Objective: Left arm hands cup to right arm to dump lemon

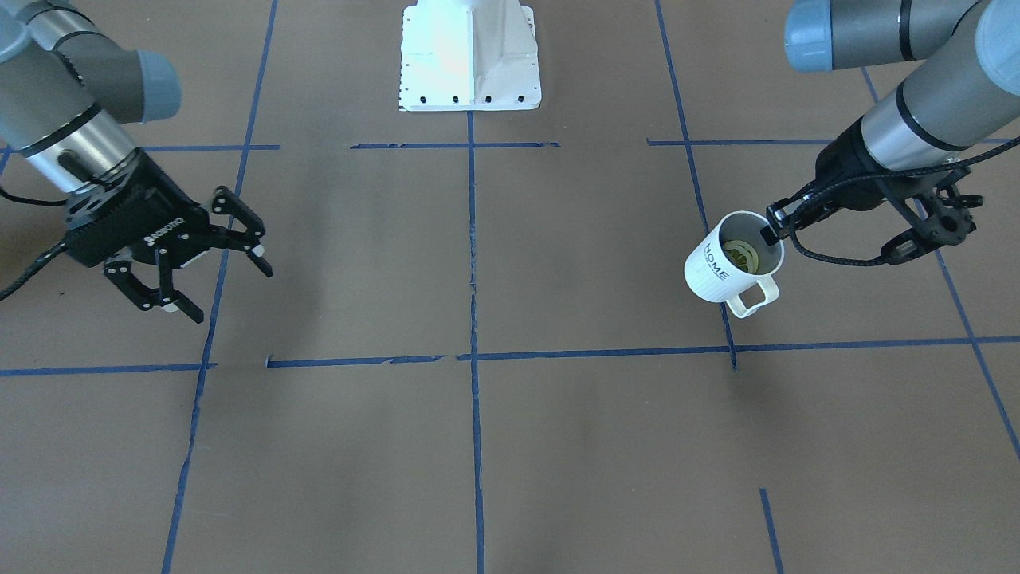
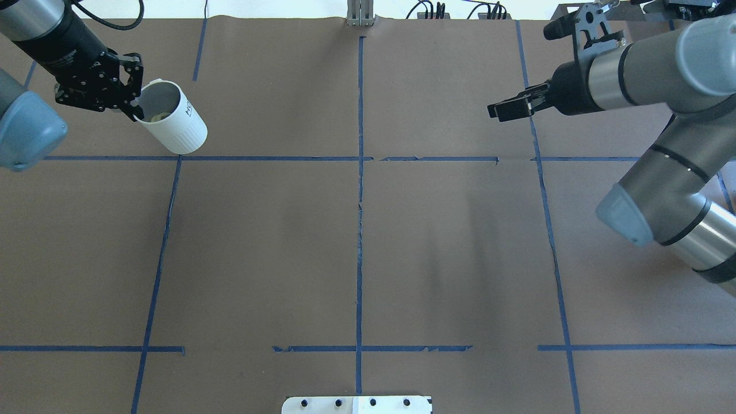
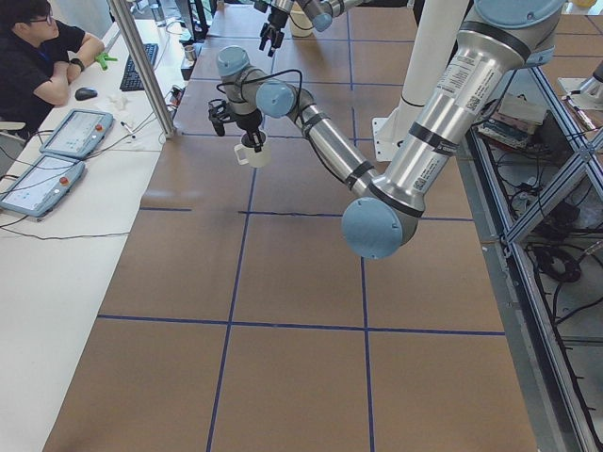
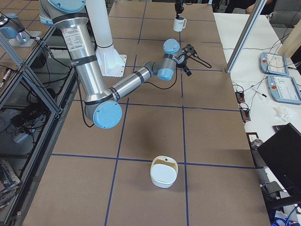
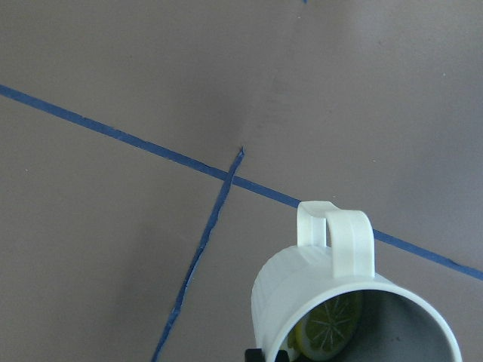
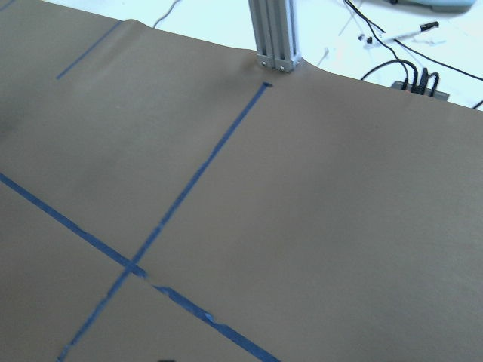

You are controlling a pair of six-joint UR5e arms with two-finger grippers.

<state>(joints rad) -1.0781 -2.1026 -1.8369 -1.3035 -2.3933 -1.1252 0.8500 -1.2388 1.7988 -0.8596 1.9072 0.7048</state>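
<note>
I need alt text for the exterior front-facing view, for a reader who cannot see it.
The left gripper, at the view's right, pinches the rim of a tilted white cup with a lemon slice inside. The right gripper hangs open and empty at the view's left, over a brown table.

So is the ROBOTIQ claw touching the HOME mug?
Apart. The front-facing view shows the right gripper open, with wide bare table between it and the mug. Only the left gripper pinches the mug's rim.

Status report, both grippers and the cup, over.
Left gripper shut on cup rim. Right gripper open, empty. Lemon inside tilted cup. White bowl far right, not in the path.
</note>
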